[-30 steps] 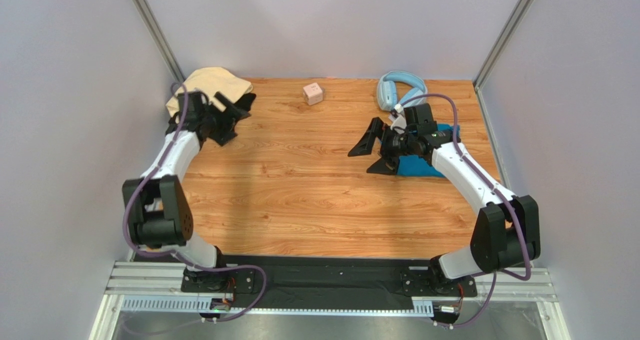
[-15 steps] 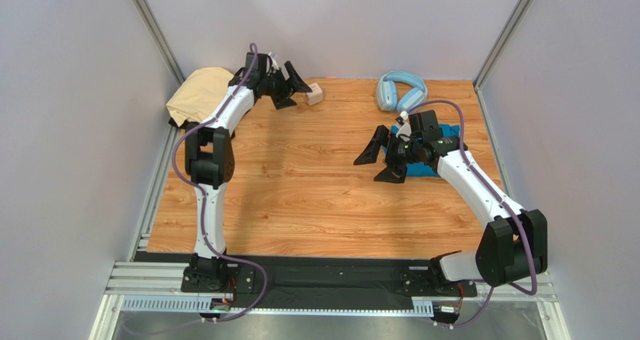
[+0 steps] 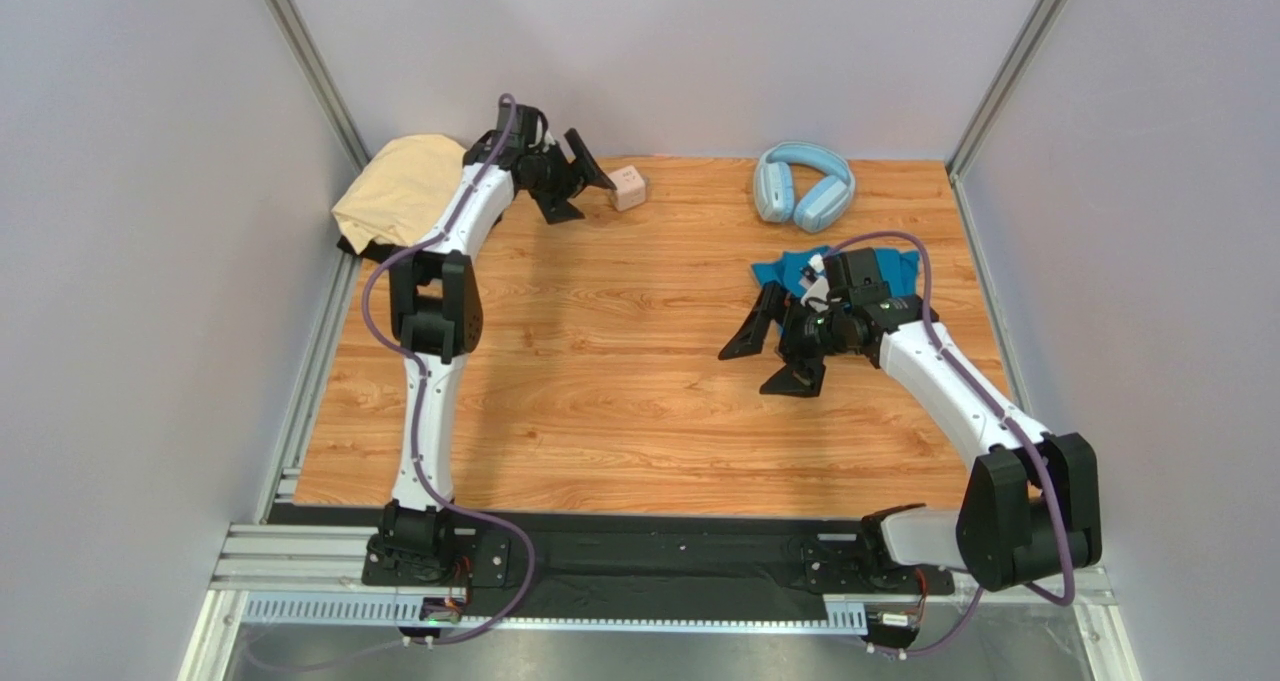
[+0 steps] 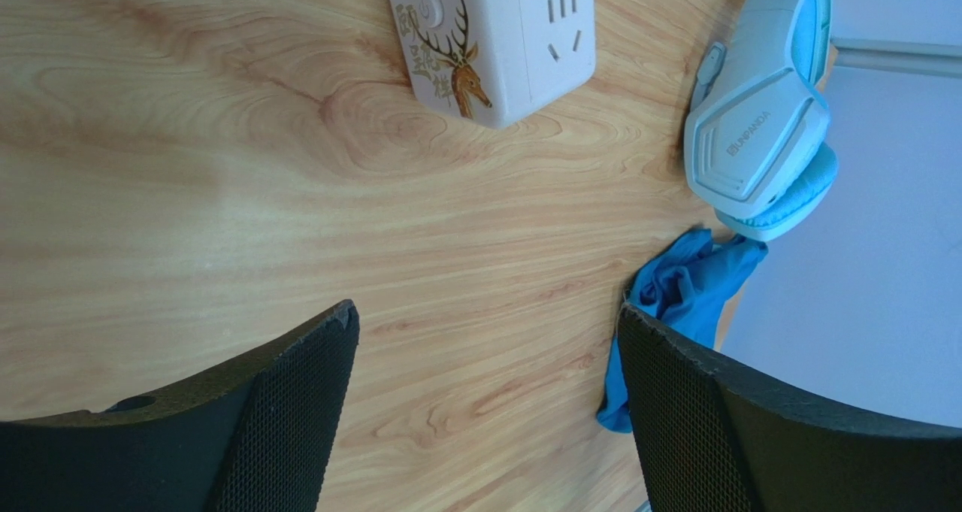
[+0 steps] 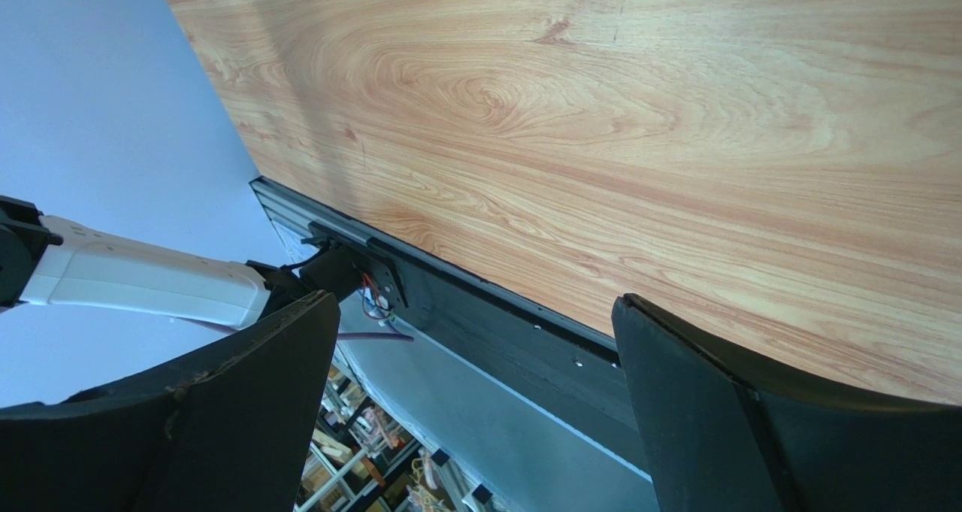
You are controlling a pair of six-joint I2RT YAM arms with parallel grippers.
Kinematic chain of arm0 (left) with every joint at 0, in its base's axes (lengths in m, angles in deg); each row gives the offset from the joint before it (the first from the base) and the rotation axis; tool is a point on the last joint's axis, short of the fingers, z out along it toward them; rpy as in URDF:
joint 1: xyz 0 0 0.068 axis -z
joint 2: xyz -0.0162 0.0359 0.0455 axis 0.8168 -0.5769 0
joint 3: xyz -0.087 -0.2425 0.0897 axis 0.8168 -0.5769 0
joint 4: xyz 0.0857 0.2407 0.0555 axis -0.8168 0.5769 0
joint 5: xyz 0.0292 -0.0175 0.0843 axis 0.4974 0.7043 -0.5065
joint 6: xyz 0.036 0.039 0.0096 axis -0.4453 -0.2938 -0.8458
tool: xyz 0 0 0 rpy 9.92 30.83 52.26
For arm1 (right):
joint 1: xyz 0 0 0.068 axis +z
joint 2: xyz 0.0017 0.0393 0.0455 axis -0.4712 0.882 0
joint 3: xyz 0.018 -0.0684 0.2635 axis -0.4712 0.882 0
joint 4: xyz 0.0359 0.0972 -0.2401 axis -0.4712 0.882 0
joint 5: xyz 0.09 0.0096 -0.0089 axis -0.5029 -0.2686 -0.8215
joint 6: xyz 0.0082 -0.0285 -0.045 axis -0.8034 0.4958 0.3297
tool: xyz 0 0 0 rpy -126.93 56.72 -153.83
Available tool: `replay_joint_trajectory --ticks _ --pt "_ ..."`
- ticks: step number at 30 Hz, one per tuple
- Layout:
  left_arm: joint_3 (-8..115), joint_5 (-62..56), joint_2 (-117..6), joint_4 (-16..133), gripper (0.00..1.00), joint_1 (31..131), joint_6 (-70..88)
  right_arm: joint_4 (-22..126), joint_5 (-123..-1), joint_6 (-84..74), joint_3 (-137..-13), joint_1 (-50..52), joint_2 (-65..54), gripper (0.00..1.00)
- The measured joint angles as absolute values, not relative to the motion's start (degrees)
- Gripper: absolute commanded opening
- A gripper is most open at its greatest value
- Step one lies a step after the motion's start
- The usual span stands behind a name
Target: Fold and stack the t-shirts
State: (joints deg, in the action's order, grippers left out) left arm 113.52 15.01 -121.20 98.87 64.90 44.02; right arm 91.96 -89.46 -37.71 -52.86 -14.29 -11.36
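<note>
The cream-yellow t-shirt lies bunched at the back left corner. The teal t-shirt lies crumpled at the right, partly behind my right arm; it also shows in the left wrist view. The black t-shirt is mostly hidden under the cream-yellow one. My left gripper is open and empty, reaching along the back edge, just left of the pink cube; in its wrist view only bare wood lies between the fingers. My right gripper is open and empty over the table, left of and nearer than the teal shirt; its wrist view shows wood and the front rail.
Light-blue headphones lie at the back right, just behind the teal shirt, also in the left wrist view. The pink cube, printed with a deer and socket holes, sits at the back middle. Grey walls close three sides; a black rail runs along the near edge.
My left arm swung from the cream shirt rightward along the back edge to the pink cube. My right gripper drew nearer and off the teal shirt, uncovering more of it.
</note>
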Motion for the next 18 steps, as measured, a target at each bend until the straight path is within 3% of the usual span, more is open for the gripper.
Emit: replay_joint_trajectory --ticks 18 --pt "113.46 14.4 -128.44 83.92 0.9 67.04 50.47 93.36 -87.63 -35.46 -51.57 -14.48 -11.62 1.0"
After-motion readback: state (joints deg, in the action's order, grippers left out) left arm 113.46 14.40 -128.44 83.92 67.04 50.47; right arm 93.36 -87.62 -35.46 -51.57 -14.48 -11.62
